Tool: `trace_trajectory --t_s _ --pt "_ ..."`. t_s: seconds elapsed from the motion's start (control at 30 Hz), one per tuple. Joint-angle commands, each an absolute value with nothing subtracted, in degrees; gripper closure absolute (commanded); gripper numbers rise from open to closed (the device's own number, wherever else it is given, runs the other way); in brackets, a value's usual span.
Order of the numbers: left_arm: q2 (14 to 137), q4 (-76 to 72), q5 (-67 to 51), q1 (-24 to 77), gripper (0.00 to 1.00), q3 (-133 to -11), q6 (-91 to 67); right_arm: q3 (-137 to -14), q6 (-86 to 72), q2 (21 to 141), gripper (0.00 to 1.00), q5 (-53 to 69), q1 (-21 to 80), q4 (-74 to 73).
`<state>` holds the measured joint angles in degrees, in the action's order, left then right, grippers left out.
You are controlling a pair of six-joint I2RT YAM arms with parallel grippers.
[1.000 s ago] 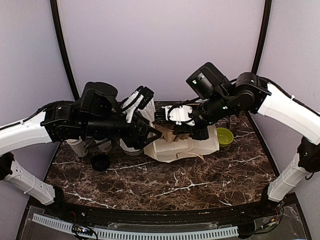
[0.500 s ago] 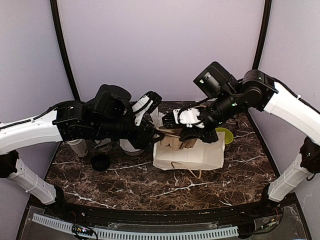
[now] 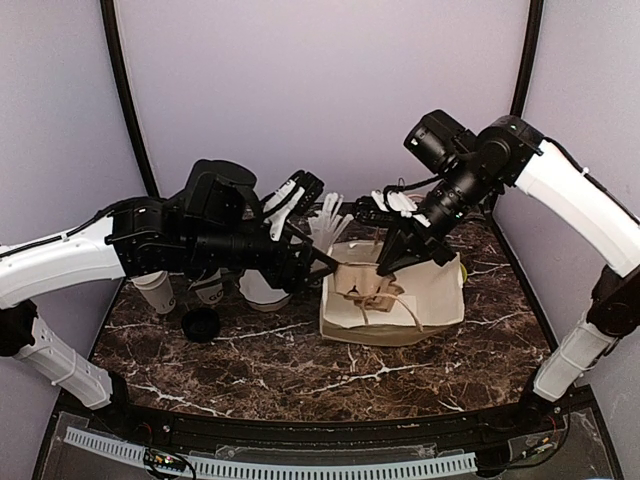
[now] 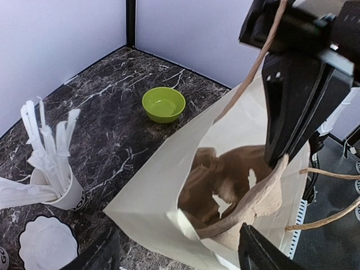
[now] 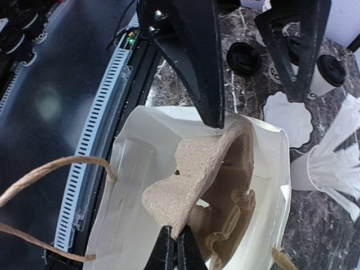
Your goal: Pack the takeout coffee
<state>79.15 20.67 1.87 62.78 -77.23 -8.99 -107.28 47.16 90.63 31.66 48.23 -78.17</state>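
Observation:
Two takeout coffee cups [image 3: 155, 292] [image 3: 210, 291] stand at the table's left, half hidden under my left arm; one black-lidded cup [image 5: 331, 70] shows in the right wrist view. A white paper bag [image 3: 425, 300] stands open mid-table with a brown pulp cup carrier [image 3: 362, 285] inside it. My right gripper [image 5: 175, 247] reaches into the bag from above and is shut on the carrier's rim [image 5: 185, 185]. My left gripper [image 4: 180, 253] is open, straddling the bag's left wall [image 4: 152, 185], one finger inside by the carrier and one outside.
A white scalloped bowl [image 3: 262, 292] and a small cup of straws [image 4: 56, 188] sit just left of the bag. A round black lid [image 3: 200, 323] shows near the cups. A green bowl [image 4: 163, 104] is behind the bag. Twine handles [image 5: 50, 169] hang loose from the bag.
The bag has gone from slumped to upright and open and shifted right. My right gripper has moved right, holding the carrier. The left jaws stayed about as far open at the bag's edge.

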Motion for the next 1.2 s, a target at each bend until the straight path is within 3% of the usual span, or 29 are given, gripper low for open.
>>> trace_trajectory --t_s 0.0,0.17,0.47,0.77,1.0,1.17 --pt "78.9 19.5 0.2 61.9 0.26 -80.5 -8.6 -108.4 49.4 91.8 1.00 40.4 46.7 -81.3" --pt "78.9 18.4 0.2 60.8 0.27 -80.8 -8.5 -107.1 49.9 92.6 1.00 39.7 46.6 -81.3" --pt "80.7 9.8 -12.6 58.5 0.28 -79.8 -6.4 -106.3 49.7 93.8 1.00 40.3 46.5 -80.6" --pt "86.6 -1.1 -21.2 58.4 0.43 -79.9 -5.3 -107.7 47.7 95.5 1.00 38.7 46.4 -79.5" --pt "91.7 -3.3 -18.6 58.3 0.61 -82.5 -4.8 -108.3 47.5 95.7 1.00 38.8 46.4 -79.8" --pt "91.6 -5.1 -16.6 57.4 0.67 -81.6 -5.8 -110.2 47.6 95.0 1.00 38.9 46.4 -81.3"
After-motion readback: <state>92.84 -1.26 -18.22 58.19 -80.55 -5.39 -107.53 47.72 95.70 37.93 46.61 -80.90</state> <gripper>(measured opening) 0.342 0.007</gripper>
